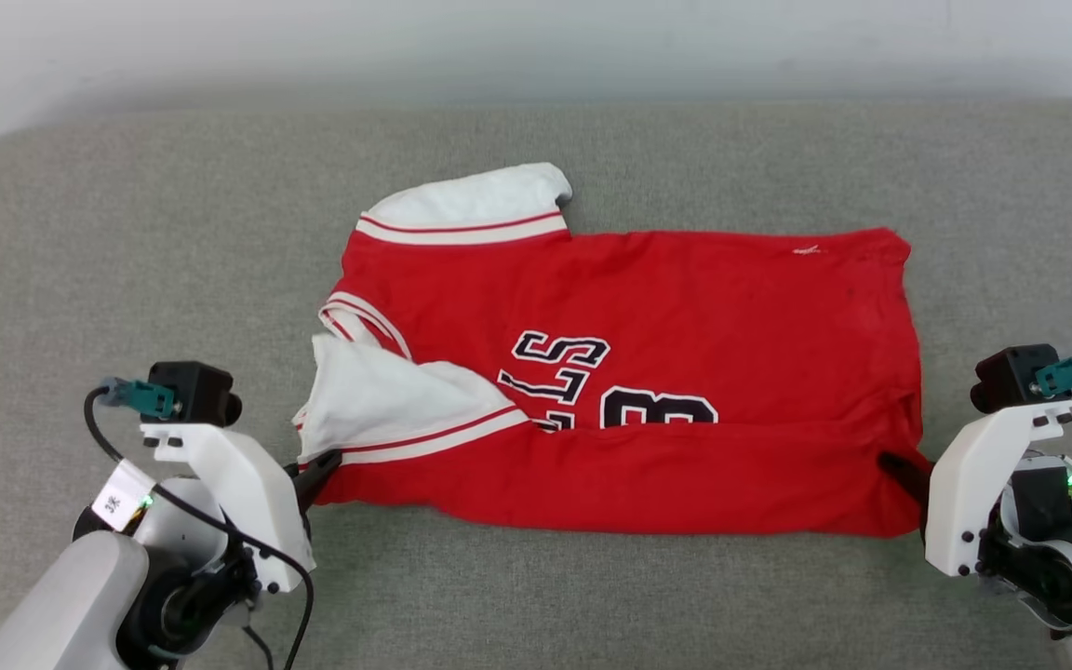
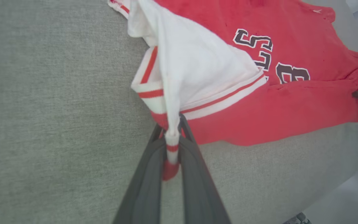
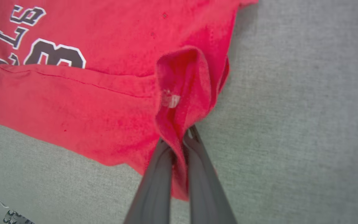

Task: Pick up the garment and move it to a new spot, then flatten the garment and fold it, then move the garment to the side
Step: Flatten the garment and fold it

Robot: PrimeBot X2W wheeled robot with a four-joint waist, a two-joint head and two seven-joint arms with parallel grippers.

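Note:
The garment [image 1: 666,307], a red T-shirt with white sleeves and black lettering, lies sideways on the grey cushion, its near edge folded over the lower half of the print. My left gripper [image 1: 322,470] is shut on the striped sleeve trim at the near left corner of the garment [image 2: 228,102]; the pinched trim runs down between the fingers of the left gripper [image 2: 172,124]. My right gripper [image 1: 899,470] is shut on the red hem at the near right corner. In the right wrist view a bunched fold of the garment [image 3: 73,102] rises from the right gripper [image 3: 182,138].
The grey fabric cushion [image 1: 127,233] extends well beyond the shirt on all sides. A pale wall [image 1: 536,46] runs along the back edge.

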